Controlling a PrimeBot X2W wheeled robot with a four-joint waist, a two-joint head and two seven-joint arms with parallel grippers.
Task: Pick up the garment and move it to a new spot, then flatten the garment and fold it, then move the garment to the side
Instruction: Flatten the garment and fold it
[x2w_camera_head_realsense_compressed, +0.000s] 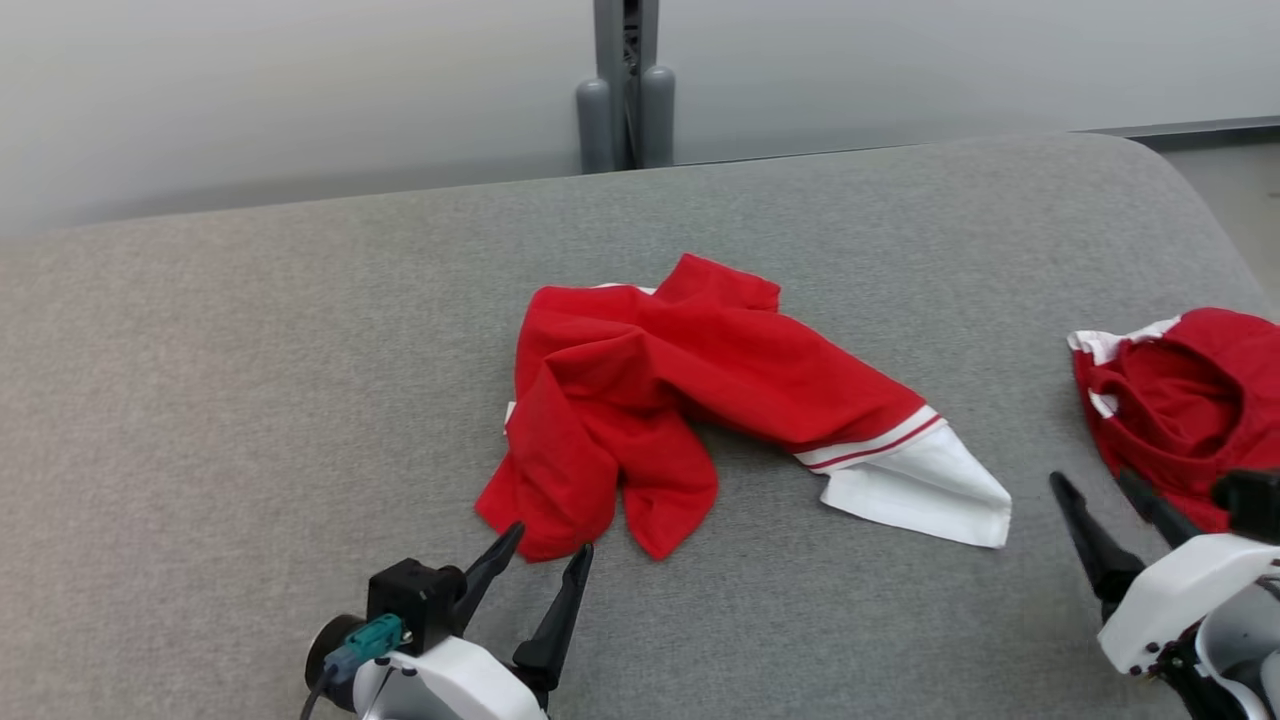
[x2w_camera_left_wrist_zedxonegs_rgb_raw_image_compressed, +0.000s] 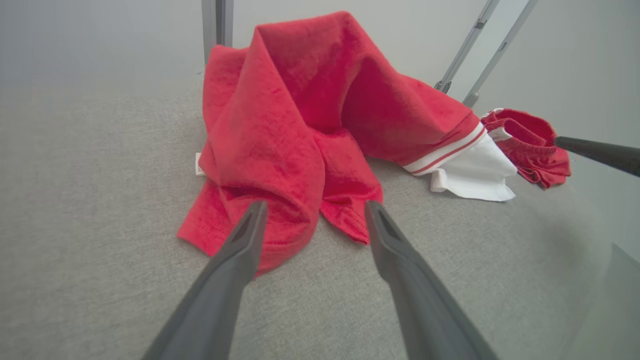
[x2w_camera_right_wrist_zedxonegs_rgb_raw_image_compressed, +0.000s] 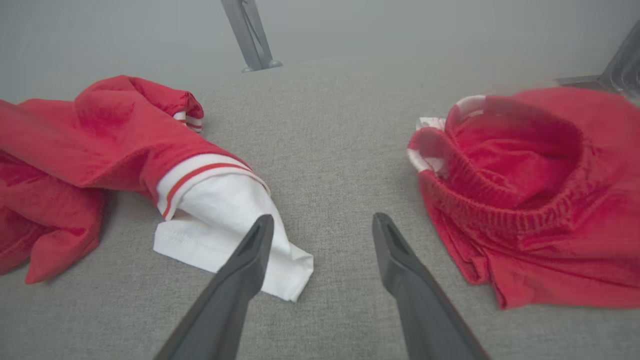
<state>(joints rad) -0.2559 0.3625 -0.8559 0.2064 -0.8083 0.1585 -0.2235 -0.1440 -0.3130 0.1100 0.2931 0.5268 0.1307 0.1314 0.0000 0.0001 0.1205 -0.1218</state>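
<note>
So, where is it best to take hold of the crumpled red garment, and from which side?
Take the near red hem of the red garment, coming low from the robot's side with the left gripper. That edge lies bunched and raised right before its open jaws, so it probably pinches easily.

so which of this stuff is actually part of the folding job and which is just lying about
In the job: crumpled red shirt with white cuff; left hand, open, at its near hem; right hand, open, between both garments.
Lying about: red elastic-waist garment at the right edge; grey post behind the table.
</note>
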